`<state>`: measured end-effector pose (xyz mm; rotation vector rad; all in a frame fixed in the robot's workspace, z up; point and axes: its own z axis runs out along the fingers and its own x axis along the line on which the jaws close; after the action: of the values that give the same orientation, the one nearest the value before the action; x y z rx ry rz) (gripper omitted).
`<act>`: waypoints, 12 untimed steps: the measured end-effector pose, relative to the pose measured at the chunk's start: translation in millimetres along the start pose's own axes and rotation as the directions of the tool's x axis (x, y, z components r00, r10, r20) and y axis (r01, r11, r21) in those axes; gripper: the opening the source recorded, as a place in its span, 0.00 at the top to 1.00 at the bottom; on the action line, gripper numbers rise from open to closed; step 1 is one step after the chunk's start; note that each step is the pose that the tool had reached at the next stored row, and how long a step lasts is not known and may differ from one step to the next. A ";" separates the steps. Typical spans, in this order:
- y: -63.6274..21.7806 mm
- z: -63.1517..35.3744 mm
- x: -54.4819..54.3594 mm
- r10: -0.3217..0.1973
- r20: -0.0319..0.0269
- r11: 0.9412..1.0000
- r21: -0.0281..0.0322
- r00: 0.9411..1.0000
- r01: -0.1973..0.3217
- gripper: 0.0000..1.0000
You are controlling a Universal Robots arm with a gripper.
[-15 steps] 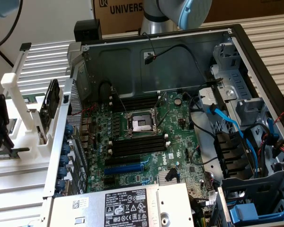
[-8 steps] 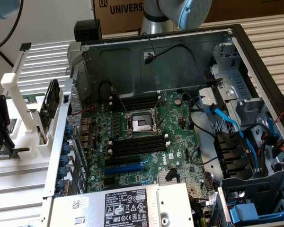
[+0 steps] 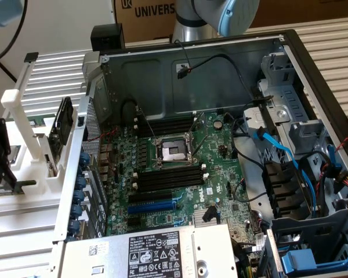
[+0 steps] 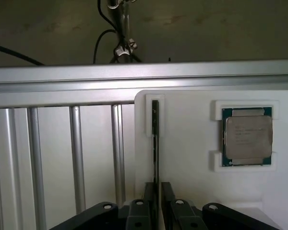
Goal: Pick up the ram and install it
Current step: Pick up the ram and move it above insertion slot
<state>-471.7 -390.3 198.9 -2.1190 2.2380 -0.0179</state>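
Little of the job is done, by my reading: the ram (image 4: pixel 155 143) is not yet lifted and nothing is installed. At the exterior view's left, the white holder (image 4: pixel 192 158) stands on the ribbed table (image 3: pixel 17 237), just beside the open case (image 3: pixel 220 69).

The wrist view looks down past the claw (image 4: pixel 158 189) onto the holder. The claw is open but narrow, with one finger (image 4: pixel 148 196) on each side of the ram. A sliver of white shows between the ram and the other finger. From that I judge the ram is straddled rather than clamped.

The ram stands on its long edge in a slot of the holder. Its far end is tucked into a raised white bracket near a metal rail (image 4: pixel 144 76). Seen edge-on, it is a thin, straight, dark line. Its faces are turned away, so its colour, label and chips cannot be told. The CPU (image 4: pixel 247 136) lies flat in its own pocket of the holder, well apart from the ram.

Further to the exterior view's right, the board (image 3: pixel 214 174) lies flat in the case. The long black slots (image 3: pixel 162 179) just below the socket (image 3: pixel 171 152) look empty. The grip, the lift, the carry to the case and the seating in a slot are all left.
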 end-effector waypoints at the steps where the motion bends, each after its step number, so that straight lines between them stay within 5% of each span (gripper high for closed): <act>1: 0.1 0.3 -0.3 0.000 0.000 1.000 0.000 1.000 0.000 0.79; 12: 0.1 -3.0 -2.6 -0.003 -0.001 1.000 0.001 1.000 0.003 0.79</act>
<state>-471.8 -387.8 202.0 -2.1223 2.2349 -0.0193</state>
